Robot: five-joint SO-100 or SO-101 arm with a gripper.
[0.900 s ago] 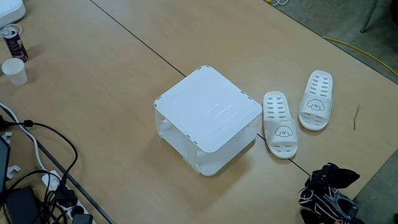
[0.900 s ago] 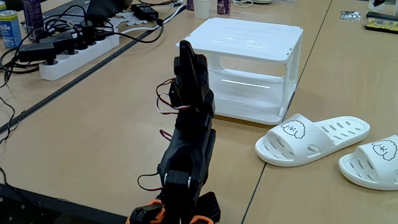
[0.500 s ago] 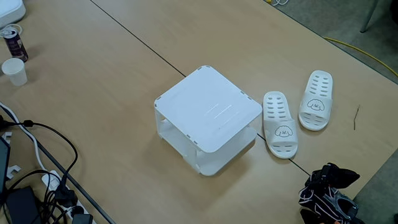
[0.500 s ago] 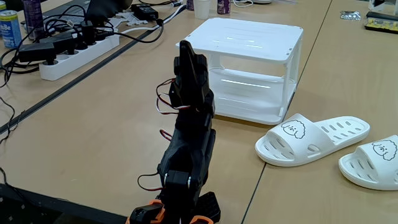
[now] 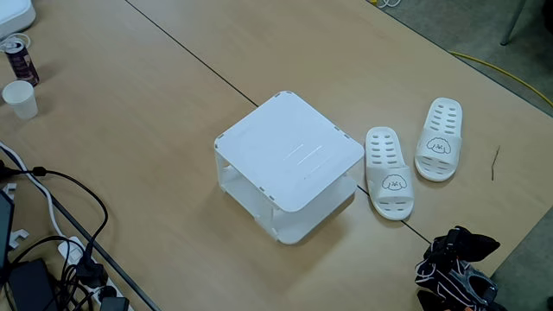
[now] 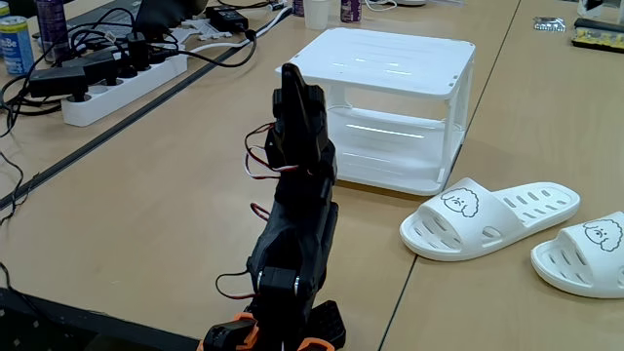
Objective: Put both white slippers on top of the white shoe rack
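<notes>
Both white slippers lie side by side on the tan table, just beside the white shoe rack and not touching it; the rack's flat top is bare. Nothing has shifted since the earlier frames: slippers, rack and arm sit exactly as before.

In a fixed view from above, the nearer slipper and the farther slipper both show slotted footbeds and puppy faces on the straps, and a paper cup and a drink can stand far off at the left edge. In a fixed view from low on the table, the black arm stands folded upright in front of the rack, with a power strip and tangled cables behind. The gripper is tucked against the arm; its jaws are together, holding nothing.
</notes>
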